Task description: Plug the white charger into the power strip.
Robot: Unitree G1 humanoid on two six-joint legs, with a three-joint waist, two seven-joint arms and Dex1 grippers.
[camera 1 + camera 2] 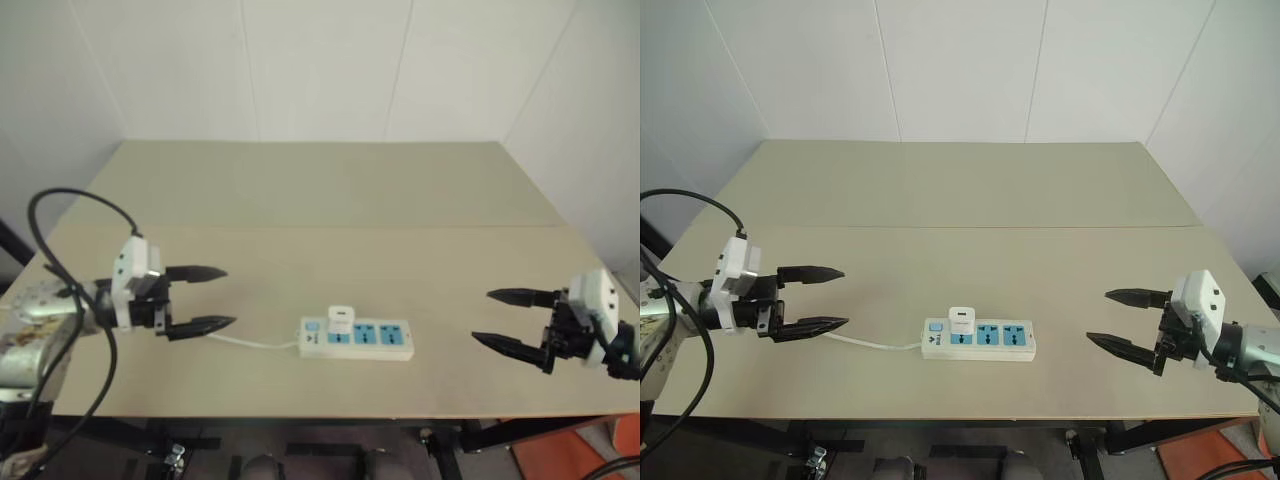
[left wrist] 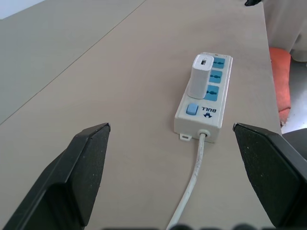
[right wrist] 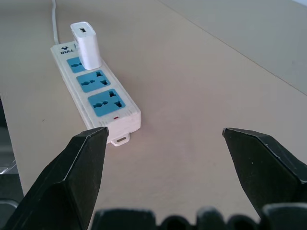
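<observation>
We find the white charger (image 1: 341, 319) standing upright in the power strip (image 1: 357, 339), seated in the outlet nearest the cord end, next to the blue switch. The strip lies near the front edge of the table (image 1: 320, 200), its long axis running left to right across the head view, with the thin cord (image 1: 260, 343) leaving toward nine o'clock.

From the left gripper (image 1: 200, 298) the strip lies at about three o'clock; from the right gripper (image 1: 505, 318) it lies at about nine o'clock. Both are well apart from it, the left somewhat nearer to the charger end. Each gripper has its fingers spread wide and holds nothing.

The charger is a small white block with a USB port on its top face; no prongs show, so we judge it fully inserted. The two remaining blue outlets are unoccupied. In our judgement the task appears complete, and any coming move needs only to stay off the strip.
</observation>
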